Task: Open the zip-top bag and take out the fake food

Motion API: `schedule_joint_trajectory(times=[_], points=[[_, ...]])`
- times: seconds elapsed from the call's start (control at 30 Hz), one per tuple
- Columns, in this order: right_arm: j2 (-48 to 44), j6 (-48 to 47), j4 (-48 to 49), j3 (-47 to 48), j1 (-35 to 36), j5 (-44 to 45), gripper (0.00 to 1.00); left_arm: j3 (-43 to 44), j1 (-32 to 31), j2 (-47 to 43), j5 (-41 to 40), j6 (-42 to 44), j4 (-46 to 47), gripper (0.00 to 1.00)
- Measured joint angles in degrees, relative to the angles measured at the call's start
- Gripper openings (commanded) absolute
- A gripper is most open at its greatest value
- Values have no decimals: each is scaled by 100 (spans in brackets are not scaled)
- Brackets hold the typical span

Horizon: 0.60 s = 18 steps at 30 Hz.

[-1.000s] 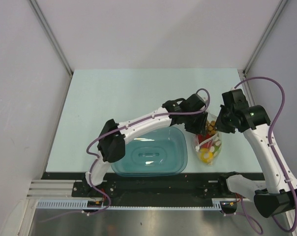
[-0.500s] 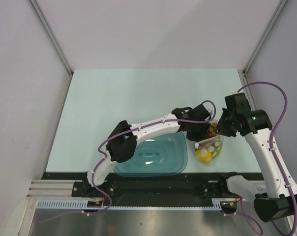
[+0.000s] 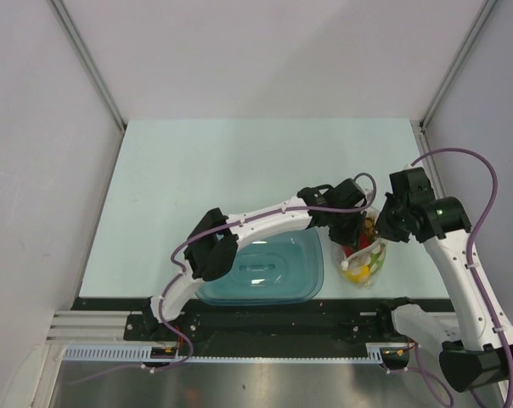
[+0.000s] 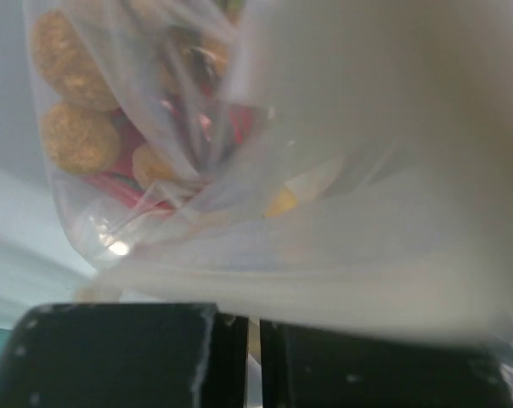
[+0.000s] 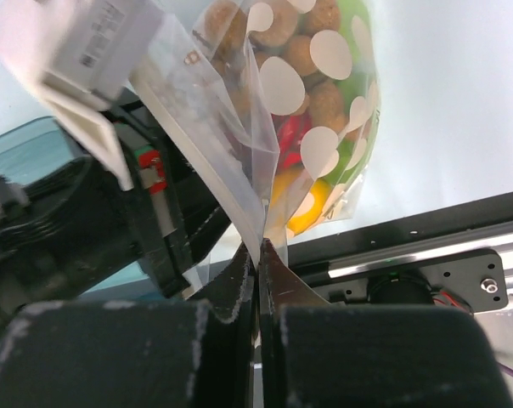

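Top external view: a small, clear, crinkly plastic zip-top bag (image 3: 367, 259) printed with white dots sits at the near right of the pale green table (image 3: 239, 161), just right of a teal translucent rectangular tub (image 3: 265, 270). Both arms meet at the bag's far end. The left gripper (image 3: 352, 231) reaches across from over the tub, and the right gripper (image 3: 382, 223) comes in from the opposite side.

Left wrist view: the two black fingers (image 4: 121, 357) are pressed together with only a thin seam between them. The bag's pale film bunches right at their tips, so they appear to pinch its wall.

Right wrist view: the black fingers (image 5: 112, 357) are likewise closed, and a fold of the bag's edge runs down into the seam between them, clamped there.

The fake food is inside the bag: a bunch of small orange-brown balls (image 5: 316, 51) at the top, a red plastic piece (image 5: 295, 136) beneath them, a green rounded fruit (image 5: 360, 93) along the right side and a yellow one (image 5: 303, 211) lowest.
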Motion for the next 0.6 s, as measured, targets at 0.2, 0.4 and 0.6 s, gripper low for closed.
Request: schedule_joint_trajectory(times=[0.2, 0.4, 0.6], points=[[-177, -146, 35, -57, -2, 199, 0, 728, 9, 48, 212, -109, -155, 0], [-278, -431, 96, -59, -2, 496, 0, 789, 125, -168, 562, -579, -94, 0], [-343, -723, 186, -111, -2, 820, 0, 824, 284, -356, 761, -1010, -96, 0]])
